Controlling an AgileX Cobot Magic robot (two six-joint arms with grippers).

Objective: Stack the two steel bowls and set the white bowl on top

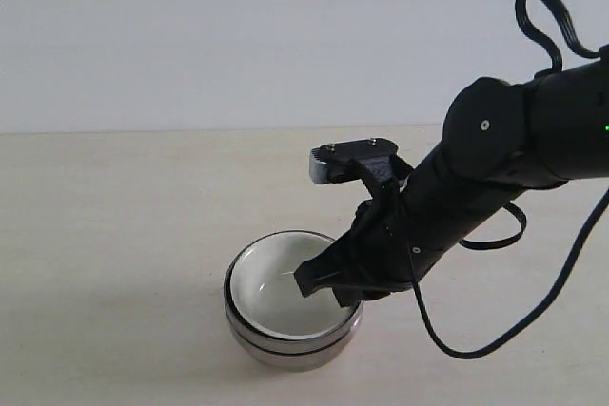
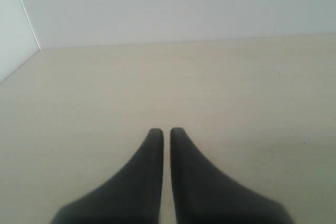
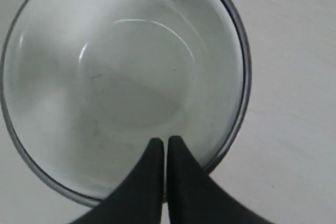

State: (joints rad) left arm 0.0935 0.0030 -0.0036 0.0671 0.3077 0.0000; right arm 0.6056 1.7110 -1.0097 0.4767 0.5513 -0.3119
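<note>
The two steel bowls point(image 1: 285, 347) sit nested in one stack on the table, and the white bowl point(image 1: 266, 284) rests inside the top one. In the right wrist view the white bowl point(image 3: 126, 77) fills most of the picture, ringed by a dark steel rim point(image 3: 243, 77). My right gripper point(image 1: 309, 278) hangs over the stack's right rim with its tips above the white bowl's inner wall. It is shut, its fingers point(image 3: 166, 140) nearly touching with nothing between them. My left gripper point(image 2: 166, 130) is shut over bare table, away from the bowls, and is outside the exterior view.
The beige table point(image 1: 114, 216) runs back to a pale wall point(image 1: 238, 35). The right arm's black cable point(image 1: 533, 320) loops down over the table to the right of the stack. A wall corner point(image 2: 23, 19) shows in the left wrist view.
</note>
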